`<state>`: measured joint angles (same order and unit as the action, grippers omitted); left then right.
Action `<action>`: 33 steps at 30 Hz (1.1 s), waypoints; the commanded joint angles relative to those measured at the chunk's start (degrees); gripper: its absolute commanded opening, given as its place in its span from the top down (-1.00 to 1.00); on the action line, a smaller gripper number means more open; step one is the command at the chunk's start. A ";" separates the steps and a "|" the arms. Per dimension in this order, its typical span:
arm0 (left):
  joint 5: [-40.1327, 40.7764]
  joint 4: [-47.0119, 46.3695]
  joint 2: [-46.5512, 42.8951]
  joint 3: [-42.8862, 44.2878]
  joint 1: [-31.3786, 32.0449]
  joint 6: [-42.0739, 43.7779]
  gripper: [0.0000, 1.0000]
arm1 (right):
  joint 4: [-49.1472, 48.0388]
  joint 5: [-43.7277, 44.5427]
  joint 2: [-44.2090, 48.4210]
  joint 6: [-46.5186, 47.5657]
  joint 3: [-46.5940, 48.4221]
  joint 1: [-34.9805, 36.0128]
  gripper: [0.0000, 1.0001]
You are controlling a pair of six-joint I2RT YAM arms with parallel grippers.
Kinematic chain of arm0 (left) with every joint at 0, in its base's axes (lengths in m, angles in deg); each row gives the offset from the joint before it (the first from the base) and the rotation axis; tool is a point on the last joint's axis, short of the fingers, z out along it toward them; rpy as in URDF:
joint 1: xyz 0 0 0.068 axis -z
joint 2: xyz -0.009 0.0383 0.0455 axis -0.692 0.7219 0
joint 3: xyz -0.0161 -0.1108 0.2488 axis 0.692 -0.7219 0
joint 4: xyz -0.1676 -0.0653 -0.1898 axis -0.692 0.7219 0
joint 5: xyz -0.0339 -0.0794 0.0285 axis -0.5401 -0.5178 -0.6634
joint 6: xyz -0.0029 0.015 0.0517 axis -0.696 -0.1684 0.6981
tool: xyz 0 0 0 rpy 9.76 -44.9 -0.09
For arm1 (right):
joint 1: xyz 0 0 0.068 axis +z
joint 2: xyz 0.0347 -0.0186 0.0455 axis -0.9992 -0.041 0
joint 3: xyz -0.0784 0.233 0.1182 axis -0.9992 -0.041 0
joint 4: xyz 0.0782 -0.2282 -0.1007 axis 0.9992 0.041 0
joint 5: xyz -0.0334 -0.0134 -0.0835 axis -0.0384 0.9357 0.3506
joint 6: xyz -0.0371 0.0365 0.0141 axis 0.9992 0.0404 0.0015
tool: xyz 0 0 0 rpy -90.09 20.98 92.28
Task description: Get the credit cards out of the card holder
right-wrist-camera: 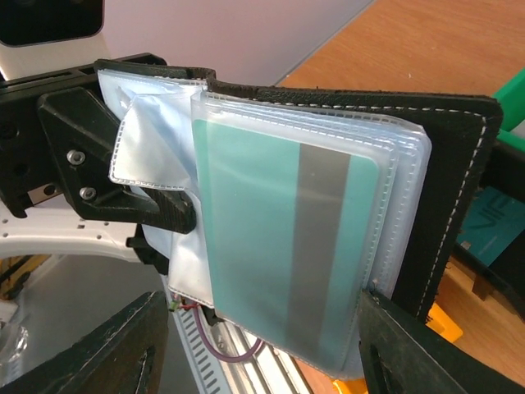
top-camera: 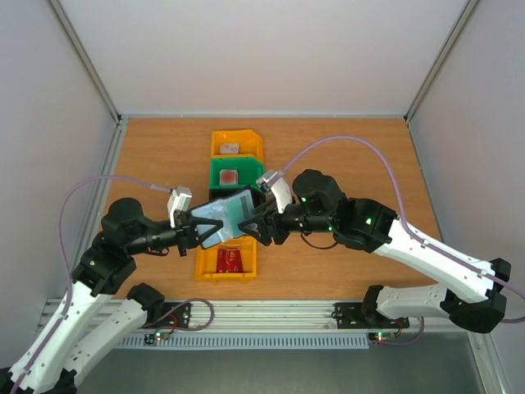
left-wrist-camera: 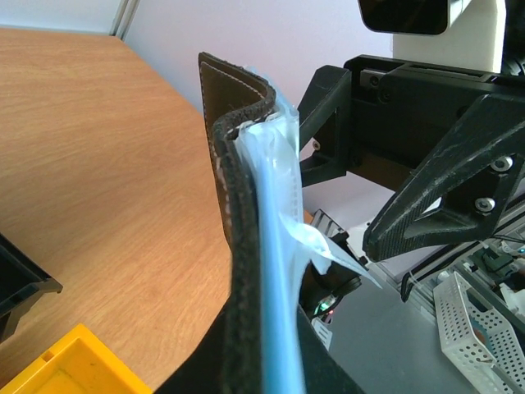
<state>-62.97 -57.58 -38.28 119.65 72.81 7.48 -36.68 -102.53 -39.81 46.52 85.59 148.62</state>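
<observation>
Top view, card holder (top-camera: pixel 223 217): I find it held open in mid-air above the row of bins, clear of the worktop (top-camera: pixel 164 156). I judge it is lifted so that a freed card can drop into a bin.
Top view, left end effector (top-camera: pixel 199 232): clenched on the holder's left edge, serving as the steadying hand.
Top view, right end effector (top-camera: pixel 256 223): at the holder's right edge, facing the left one. I cannot settle its grip from here.
Top view, bins: the near yellow bin (top-camera: pixel 203 264) sits directly under the holder with a red card (top-camera: pixel 230 259) lying in it. The green bin (top-camera: pixel 218 168) and far yellow bin (top-camera: pixel 216 144) lie beyond, each holding a small item I cannot identify.
Left wrist view, holder: seen edge-on, black cover to the left, clear sleeves (left-wrist-camera: pixel 275 205) fanned right toward the other arm.
Left wrist view, right end effector: jaws spread, one sleeve corner just beside the nearer fingertip, nothing pinched.
Right wrist view, teal card (right-wrist-camera: pixel 275 254): seated in the front sleeve, grey stripe showing, not yet out.
Right wrist view, own fingers (right-wrist-camera: pixel 107 353): wide apart on either side of the holder's lower end, released, touching nothing that I can see.
Assessment: at least one card is out and the teal one remains. The next pinch must take the card alone, or the sleeve comes with it.
</observation>
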 commanded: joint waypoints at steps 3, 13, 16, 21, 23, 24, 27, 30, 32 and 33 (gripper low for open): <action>-1.78 -5.00 -1.22 -0.45 0.25 -0.95 0.99 | -0.47 -0.30 -1.24 0.41 2.01 0.19 -0.26; 2.28 -1.32 -0.67 -0.87 0.24 0.35 0.99 | -7.53 -13.12 -1.92 1.22 1.33 0.77 0.03; 3.78 0.12 -0.77 -0.76 0.25 1.70 0.99 | -9.29 -15.61 -1.51 1.07 1.06 0.81 0.03; 3.46 -0.29 -0.77 -1.00 0.25 1.56 1.00 | -10.27 -17.28 -2.08 0.68 0.96 0.82 0.03; 3.25 -0.57 -0.82 -1.11 0.25 1.43 0.99 | -11.50 -18.33 -2.90 0.09 0.83 0.97 0.03; 3.04 -0.82 -0.83 -1.23 0.25 1.26 1.00 | -12.65 -18.96 -3.26 -0.29 0.72 1.11 0.03; 1.86 -2.43 -0.83 -1.73 0.25 0.64 1.00 | -17.44 -20.34 -5.16 -1.17 1.09 1.53 0.00; -0.62 -5.91 -0.97 -2.35 0.25 -1.37 1.00 | -19.11 -18.63 -7.39 -1.59 2.15 1.61 -0.03; -2.63 -8.61 -1.26 -2.66 0.25 -3.33 0.99 | -18.58 -18.15 -8.37 -1.55 2.99 1.61 -0.03; -3.73 -9.78 -1.39 -2.77 0.25 -4.38 1.00 | -18.54 -18.13 -8.41 -1.56 3.06 1.61 -0.03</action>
<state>-61.95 -58.17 -38.89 117.55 72.81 6.63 -52.02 -120.56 -47.14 45.61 86.16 149.76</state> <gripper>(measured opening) 0.065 0.516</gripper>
